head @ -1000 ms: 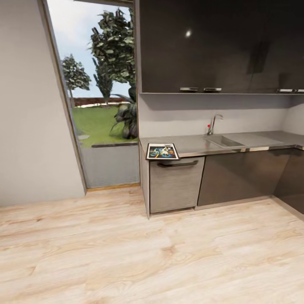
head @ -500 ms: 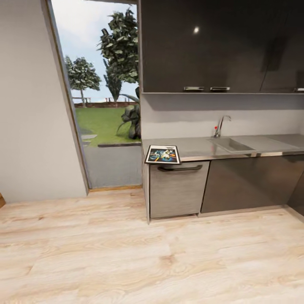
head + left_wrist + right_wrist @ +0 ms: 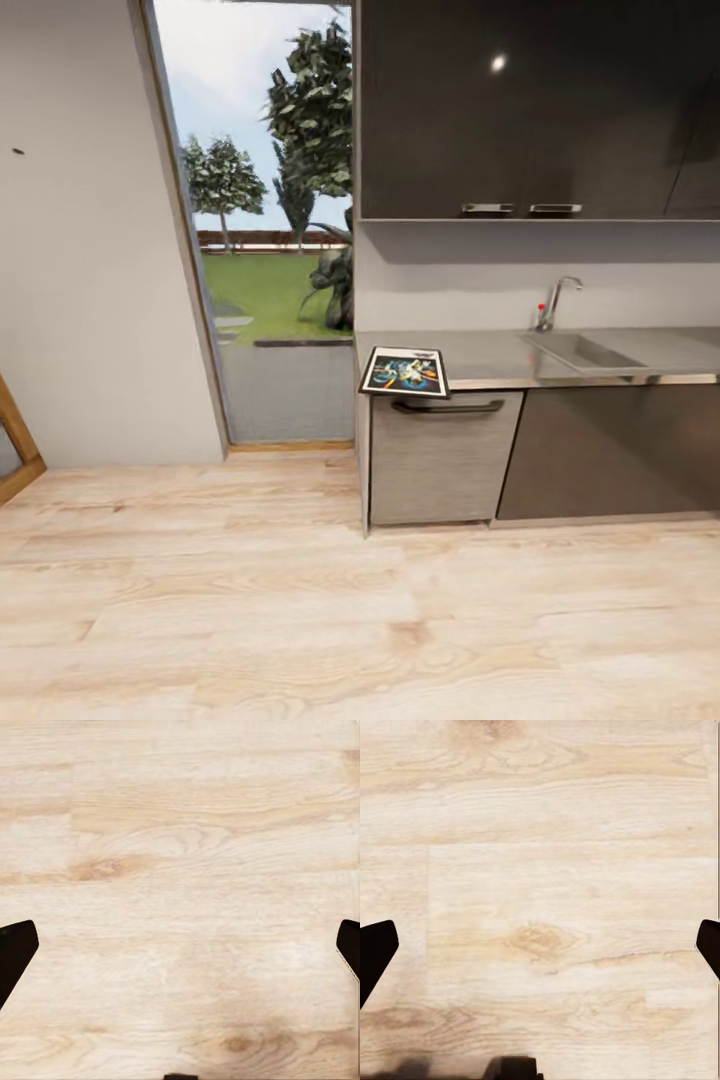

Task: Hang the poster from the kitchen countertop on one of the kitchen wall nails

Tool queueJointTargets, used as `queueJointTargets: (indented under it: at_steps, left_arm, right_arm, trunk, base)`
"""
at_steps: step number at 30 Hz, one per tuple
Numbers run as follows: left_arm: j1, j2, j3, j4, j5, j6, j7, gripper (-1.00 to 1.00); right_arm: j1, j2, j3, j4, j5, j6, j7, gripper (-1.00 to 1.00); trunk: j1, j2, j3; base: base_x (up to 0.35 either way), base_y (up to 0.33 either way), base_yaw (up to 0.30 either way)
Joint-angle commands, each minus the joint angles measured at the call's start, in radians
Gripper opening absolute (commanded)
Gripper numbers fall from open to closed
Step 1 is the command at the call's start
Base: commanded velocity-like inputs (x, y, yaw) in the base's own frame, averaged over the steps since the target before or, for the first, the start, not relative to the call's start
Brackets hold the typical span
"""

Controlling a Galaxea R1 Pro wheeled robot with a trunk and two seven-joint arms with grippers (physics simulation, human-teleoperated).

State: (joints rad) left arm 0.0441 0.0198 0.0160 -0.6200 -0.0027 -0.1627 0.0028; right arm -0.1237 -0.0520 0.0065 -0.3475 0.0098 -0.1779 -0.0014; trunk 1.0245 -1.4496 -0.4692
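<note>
Head view: the poster (image 3: 405,372) lies flat at the left end of the countertop (image 3: 500,355), its near edge reaching over the front lip above a drawer handle (image 3: 448,406). A sink (image 3: 585,350) with a tap (image 3: 555,300) sits further right. Left of the cabinets a doorway (image 3: 270,240) shows lawn and trees.

Left wrist view: the left gripper (image 3: 180,952) is spread wide, fingers (image 3: 15,952) at opposite borders, empty, pointing straight down at the floor (image 3: 180,855).

Right wrist view: the right gripper (image 3: 540,952) is likewise splayed and empty, fingers (image 3: 375,952) apart, aimed down at the planks.

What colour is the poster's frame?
Black, around a white border; the poster shows best in the head view.
</note>
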Motion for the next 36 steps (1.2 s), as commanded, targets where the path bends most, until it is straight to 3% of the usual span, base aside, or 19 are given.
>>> queueJointTargets:
  at_steps: [1, 19, 27, 30, 31, 32, 33, 34, 35, 36]
  left_arm:
    - [0.000, 0.000, 0.001, -0.001, 0.000, -0.001, 0.000, 1.00]
    - [0.000, -0.001, 0.001, -0.001, 0.000, -0.001, 0.000, 1.00]
    - [0.000, -0.001, 0.000, -0.016, 0.005, -0.006, -0.006, 1.00]
    - [0.000, -0.001, -0.001, -0.065, 0.006, -0.005, -0.014, 1.00]
    - [0.000, -0.002, -0.001, -0.169, 0.013, 0.001, -0.054, 1.00]
    - [0.000, -0.002, -0.001, -0.202, 0.019, 0.005, -0.066, 1.00]
    - [0.000, -0.002, -0.002, -0.236, 0.027, 0.010, -0.076, 1.00]
    - [0.000, -0.009, -0.007, -0.461, 0.138, 0.138, -0.107, 1.00]
    - [0.000, -0.009, -0.009, -0.499, 0.166, 0.172, -0.109, 1.00]
    - [0.000, -0.010, -0.012, -0.576, 0.232, 0.243, -0.112, 1.00]
  right_arm:
    - [-0.001, 0.000, 0.000, 0.001, 0.001, -0.003, 0.000, 1.00]
    - [-0.001, -0.001, 0.000, 0.001, 0.001, -0.003, 0.000, 1.00]
    - [-0.001, 0.000, -0.002, 0.002, 0.001, -0.101, 0.000, 1.00]
    - [-0.001, 0.000, -0.002, 0.002, 0.001, -0.107, 0.000, 1.00]
    - [-0.001, 0.000, -0.002, 0.002, 0.001, -0.110, 0.000, 1.00]
    - [-0.001, -0.001, -0.002, 0.002, 0.001, -0.111, 0.000, 1.00]
    - [-0.001, 0.000, -0.002, 0.002, 0.001, -0.111, 0.000, 1.00]
    - [-0.001, -0.001, -0.002, 0.002, 0.001, -0.112, 0.000, 1.00]
    - [-0.001, -0.001, -0.002, 0.002, 0.001, -0.112, 0.000, 1.00]
    - [-0.001, -0.001, -0.002, 0.002, 0.001, -0.112, 0.000, 1.00]
  trunk:
    - [0.000, 0.000, -0.001]
    - [0.000, 0.000, -0.001]
    - [0.000, 0.000, -0.001]
    - [0.000, 0.000, -0.001]
    - [0.000, 0.000, -0.001]
    - [0.000, 0.000, -0.001]
    - [0.000, 0.000, -0.001]
    - [0.000, 0.000, -0.001]
    - [0.000, 0.000, -0.001]
    - [0.000, 0.000, -0.001]
  base:
    - [0.255, -0.125, 0.013]
    - [0.283, -0.131, 0.002]
    - [0.256, -0.118, 0.000]
    - [0.086, -0.040, 0.000]
    - [0.025, -0.012, 0.000]
    - [0.020, -0.009, 0.000]
    - [0.016, -0.007, 0.000]
    - [0.004, -0.002, 0.000]
    - [0.003, -0.002, 0.000]
    - [0.002, -0.001, 0.000]
